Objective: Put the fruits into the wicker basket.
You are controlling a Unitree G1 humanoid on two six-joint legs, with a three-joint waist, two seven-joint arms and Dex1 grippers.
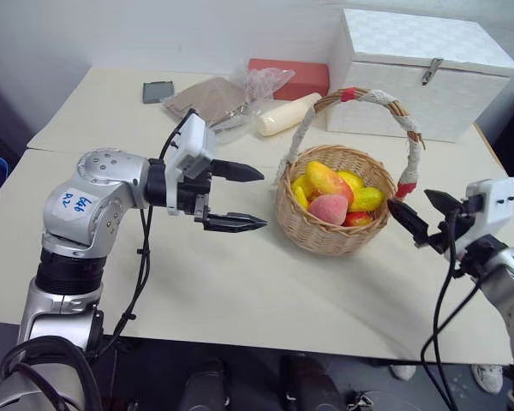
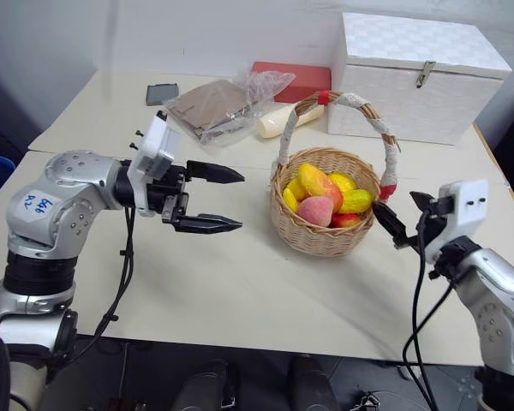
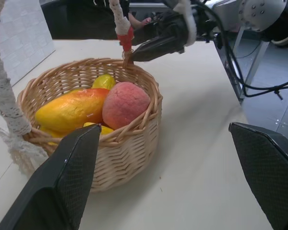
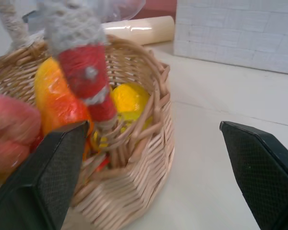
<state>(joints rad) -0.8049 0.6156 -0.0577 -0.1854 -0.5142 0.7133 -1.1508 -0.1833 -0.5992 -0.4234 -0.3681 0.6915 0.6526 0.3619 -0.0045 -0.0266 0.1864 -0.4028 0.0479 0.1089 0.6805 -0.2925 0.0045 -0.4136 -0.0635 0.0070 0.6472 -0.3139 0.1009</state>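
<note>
The wicker basket (image 1: 332,224) sits on the pale surface (image 1: 240,291) right of centre, with the fruits inside it: a mango (image 1: 325,179), a pink peach (image 1: 328,209) and several yellow ones heaped together. The left gripper (image 1: 240,197) hovers just left of the basket, fingers spread and empty, pointing at it. The right gripper (image 1: 421,214) is near the basket's right side by the red handle end, fingers also released, holding nothing.

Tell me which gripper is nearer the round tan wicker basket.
Right. The right gripper sits open just beside the round tan wicker basket, near its handle; the left gripper hovers open, farther off its other side.
</note>
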